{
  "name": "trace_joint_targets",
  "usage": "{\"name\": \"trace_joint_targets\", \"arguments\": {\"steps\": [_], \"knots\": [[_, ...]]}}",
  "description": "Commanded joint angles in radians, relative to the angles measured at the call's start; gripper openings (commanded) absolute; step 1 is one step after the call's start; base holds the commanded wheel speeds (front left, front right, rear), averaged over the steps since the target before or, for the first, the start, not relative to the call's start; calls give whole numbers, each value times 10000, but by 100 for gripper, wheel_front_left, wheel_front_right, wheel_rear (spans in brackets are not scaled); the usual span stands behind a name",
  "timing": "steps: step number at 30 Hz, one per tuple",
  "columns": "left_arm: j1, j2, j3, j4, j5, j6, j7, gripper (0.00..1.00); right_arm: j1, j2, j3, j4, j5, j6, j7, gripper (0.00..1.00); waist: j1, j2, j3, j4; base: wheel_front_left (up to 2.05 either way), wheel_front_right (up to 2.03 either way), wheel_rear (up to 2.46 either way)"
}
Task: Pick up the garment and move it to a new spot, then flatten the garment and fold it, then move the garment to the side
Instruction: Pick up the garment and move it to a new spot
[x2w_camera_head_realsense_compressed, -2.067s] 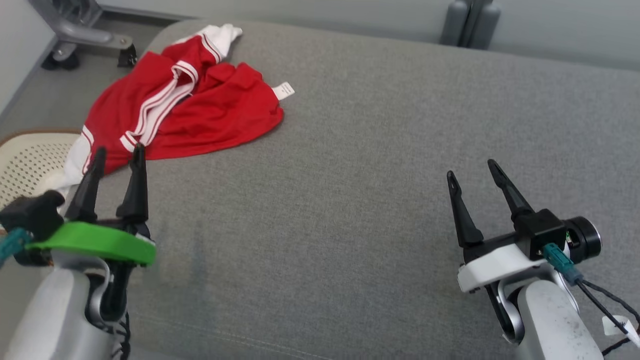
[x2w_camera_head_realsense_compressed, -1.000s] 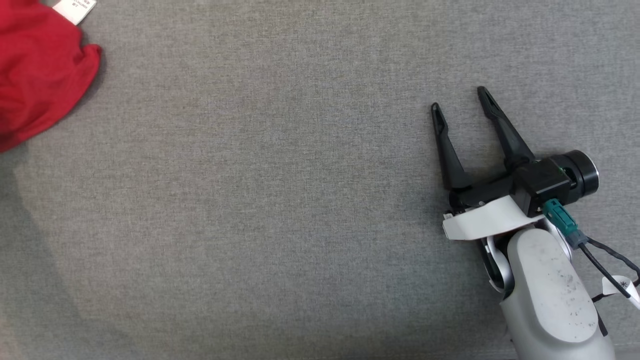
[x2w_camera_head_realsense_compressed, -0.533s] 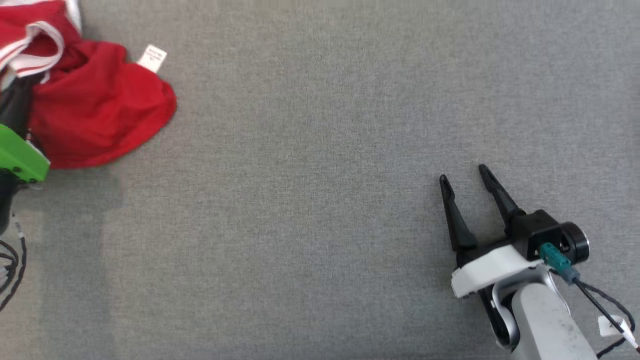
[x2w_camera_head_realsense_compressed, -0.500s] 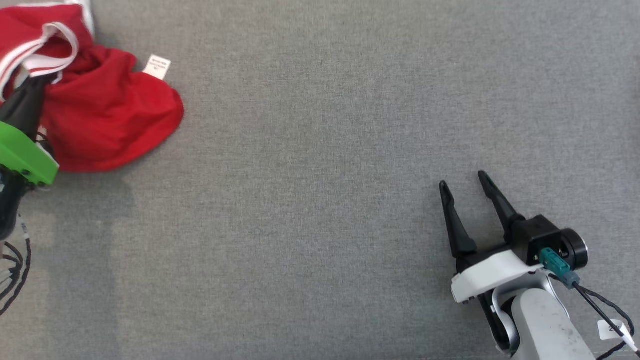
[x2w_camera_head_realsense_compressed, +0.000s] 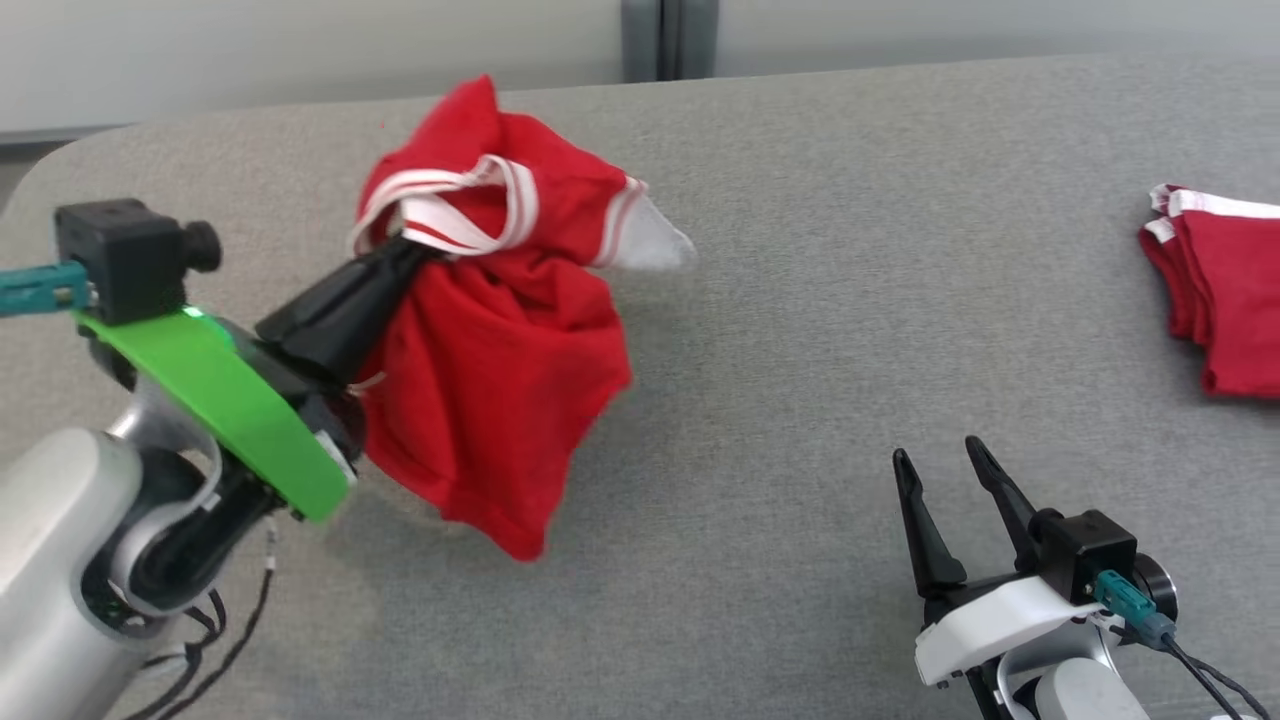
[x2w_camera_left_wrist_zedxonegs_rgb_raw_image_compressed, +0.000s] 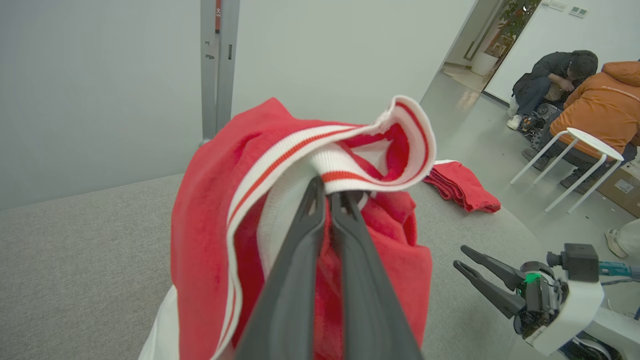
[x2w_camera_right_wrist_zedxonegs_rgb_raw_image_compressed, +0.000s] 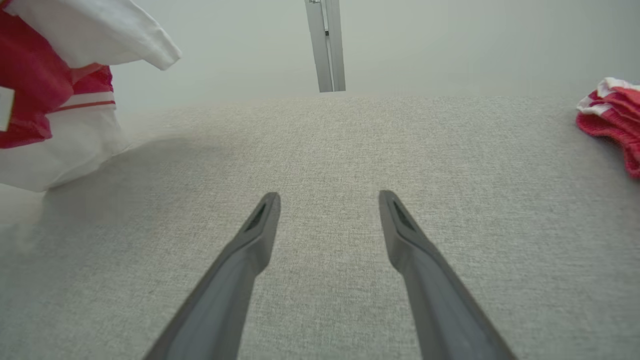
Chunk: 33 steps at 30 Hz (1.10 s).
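Left gripper (x2w_camera_head_realsense_compressed: 400, 255): two long black tapered fingers on black base. Bright green curved bracket (x2w_camera_head_realsense_compressed: 230, 400) at wrist, small green light on it. Black cube camera (x2w_camera_head_realsense_compressed: 125, 260) above, left teal plug (x2w_camera_head_realsense_compressed: 35, 288) at its side. Pale grey rounded forearm (x2w_camera_head_realsense_compressed: 50, 540); thin black cables (x2w_camera_head_realsense_compressed: 215, 660) beneath.
Right gripper (x2w_camera_head_realsense_compressed: 940, 455): same black fingers, white bracket (x2w_camera_head_realsense_compressed: 1000, 620), black camera block (x2w_camera_head_realsense_compressed: 1085, 550), right teal plug (x2w_camera_head_realsense_compressed: 1125, 600), black cable (x2w_camera_head_realsense_compressed: 1195, 665).
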Motion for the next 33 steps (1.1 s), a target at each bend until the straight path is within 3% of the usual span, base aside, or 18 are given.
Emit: {"name": "trace_joint_targets", "arguments": {"steps": [1,8,11,14,17,22,27,28,30,31,33], "knots": [[175,-11,-60,-410,-40,64,65,0,182,-32,16,-6,96,-19,-2,100,0,-1,-507,-813,0,0,0],[427,-733,-468,-2269,-688,317,371,0,336,-30,49,-103,204,-19,-2,100,0,-1,-393,-1920,0,0,0],[394,-1037,-683,-2155,-680,346,457,0,350,-26,44,-151,263,-19,-2,100,0,-1,-298,-2307,0,0,0],[653,-1684,-830,-1601,-1343,156,345,0,361,-27,80,-185,300,-19,-2,100,0,-1,-195,-2657,0,0,0],[883,-2130,-961,-356,-1937,-79,351,0,422,-21,99,-199,344,-19,-2,100,0,-1,-130,-2947,0,0,0],[849,-2667,-1226,2596,-2010,-400,271,0,373,-26,318,-212,421,-18,-2,100,0,-1,69,-3303,0,0,0],[99,-2978,-1606,5463,-603,-503,-657,0,287,-24,409,-164,416,-18,-2,100,0,-1,216,-3432,0,0,0],[-14,-3031,-1663,5914,-322,-517,-909,9,296,-24,405,-129,394,-18,-2,100,0,-1,229,-3424,0,0,0],[-300,-3121,-1807,6876,337,-530,-1569,65,302,-23,397,-92,357,-18,-1,100,0,-1,238,-3388,0,0,0],[-442,-3192,-1934,7346,659,-537,-1877,100,314,-23,391,-69,348,-18,-1,100,0,-1,234,-3361,0,0,0],[-717,-3487,-2196,8433,1345,-546,-2712,100,321,-26,351,-13,343,-18,-1,100,0,-1,195,-3244,0,0,0]]}}
